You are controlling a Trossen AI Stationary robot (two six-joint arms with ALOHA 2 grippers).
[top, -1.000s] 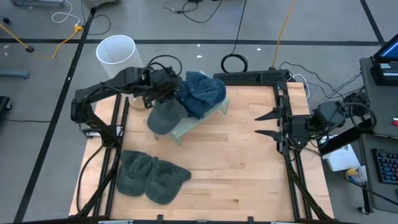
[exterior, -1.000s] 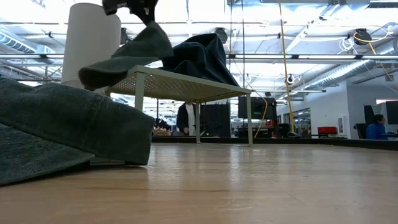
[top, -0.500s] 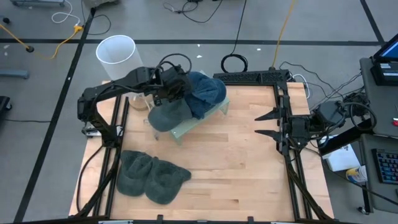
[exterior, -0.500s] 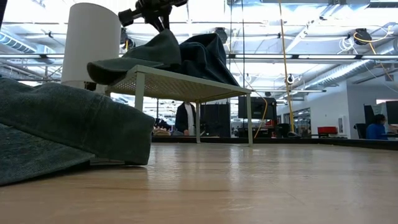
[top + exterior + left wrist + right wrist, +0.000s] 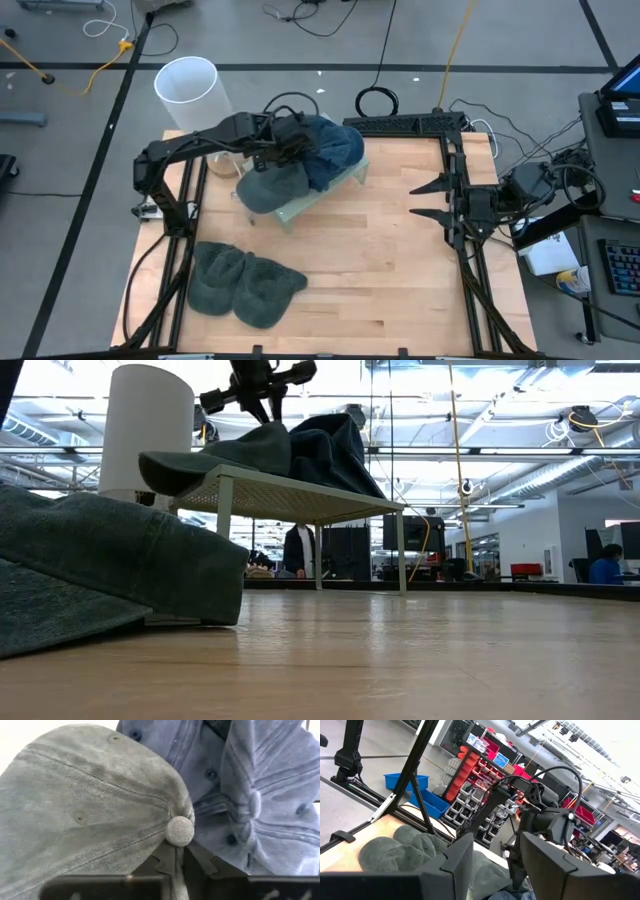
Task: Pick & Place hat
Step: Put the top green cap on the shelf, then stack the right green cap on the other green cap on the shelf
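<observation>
A grey-green cap (image 5: 264,182) lies on a pale green rack (image 5: 303,205) at the table's far left, its brim (image 5: 175,462) over the rack's edge. Its crown is against a blue cap (image 5: 327,150) that sits on the same rack. My left gripper (image 5: 287,140) is over the grey-green cap's crown and is shut on it. The left wrist view shows the crown and its top button (image 5: 179,830). Two more grey-green caps (image 5: 245,282) lie on the table's near left. My right gripper (image 5: 428,198) waits open at the right edge. My left gripper pinches a fold of the grey-green cap's crown cloth (image 5: 175,862) right beside the top button, between its two fingers. It comes from above, slanting from the table's left. The cap rests on the rack top (image 5: 300,498), with the crown drawn up toward the fingers (image 5: 262,405).
A white cylinder (image 5: 187,84) stands beyond the table's far left corner. Cables and a dark bar (image 5: 400,123) run along the far edge. Bare wood (image 5: 370,270) spans the middle and near right. People stand in the room beyond (image 5: 299,550).
My left gripper has moved toward the table's right, over the rack, and stayed shut. The grey-green cap, which hung tilted from the fingers with its brim below the rack's left edge, now lies flatter on the rack top against the blue cap.
</observation>
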